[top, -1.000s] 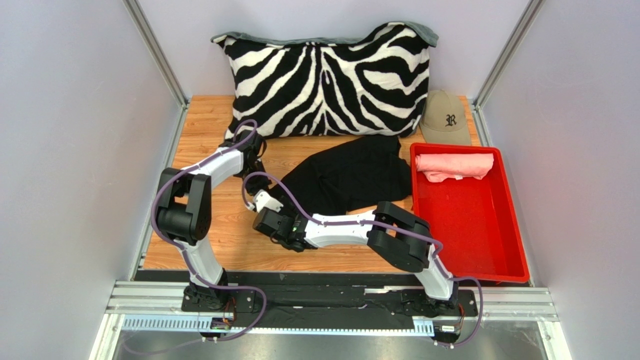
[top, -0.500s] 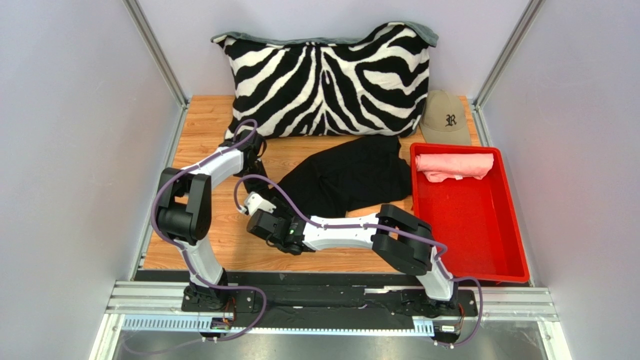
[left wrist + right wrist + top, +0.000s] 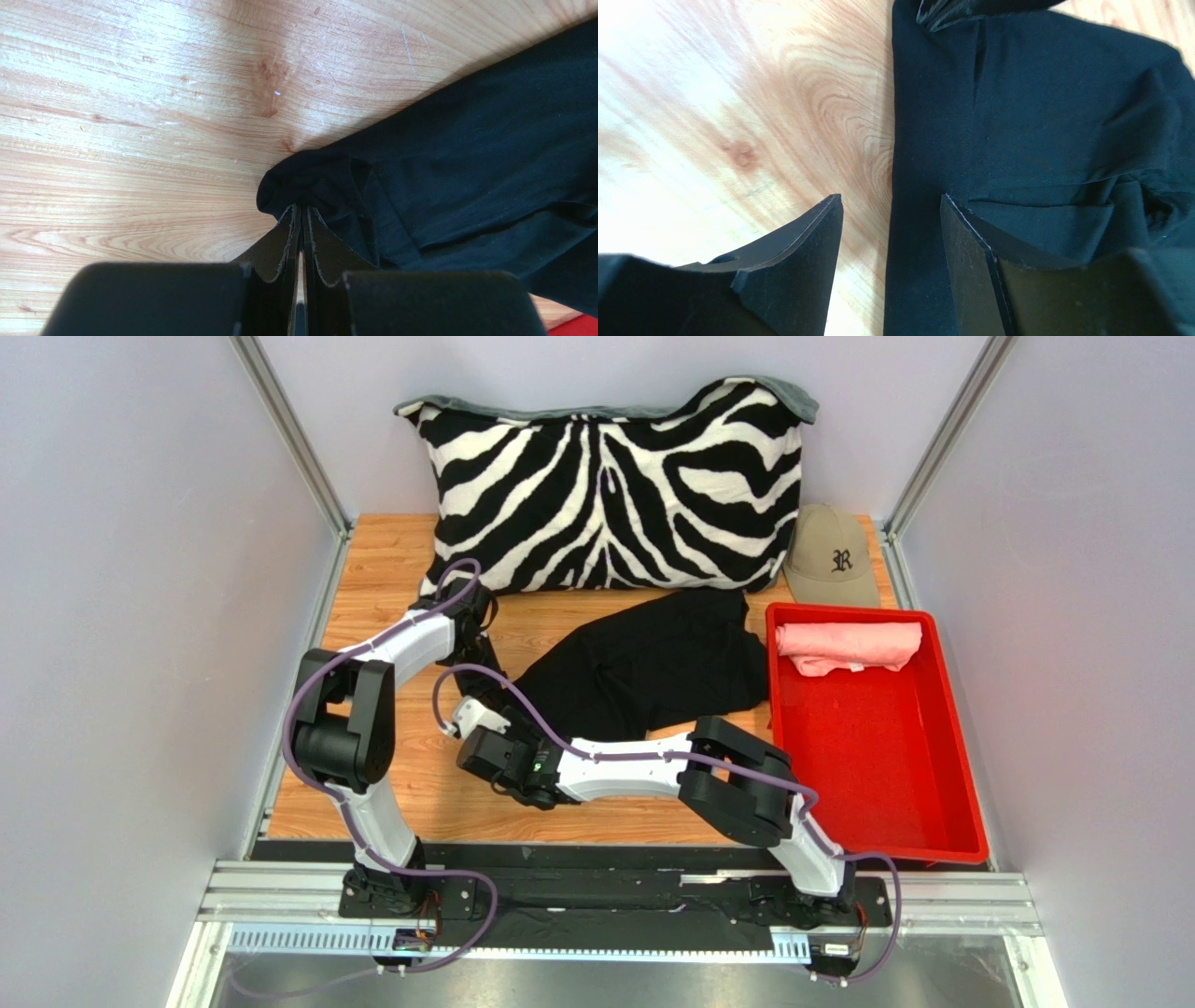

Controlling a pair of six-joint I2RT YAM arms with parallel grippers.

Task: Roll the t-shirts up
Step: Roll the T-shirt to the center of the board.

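A black t-shirt [image 3: 648, 665] lies crumpled on the wooden table in front of the zebra pillow. My left gripper [image 3: 302, 206] is shut on the shirt's left corner [image 3: 309, 175], low over the wood. In the top view that gripper [image 3: 484, 647] sits just below the pillow's left end. My right gripper [image 3: 891, 203] stands open astride the shirt's [image 3: 1032, 126] near-left edge, one finger over bare wood, the other over the cloth. From above, the right gripper [image 3: 477, 717] is at the shirt's near-left tip. A salmon pink t-shirt [image 3: 849, 644] lies rolled at the far end of the red tray [image 3: 884, 756].
A large zebra-striped pillow [image 3: 610, 483] leans against the back wall. A tan baseball cap [image 3: 831, 557] sits at the back right, beside the tray's far end. The right arm [image 3: 659, 763] stretches leftward across the front of the table. Metal frame posts stand at both back corners.
My right gripper has slid a little to the left along the shirt's near edge. The left gripper and the shirt corner have stayed put.
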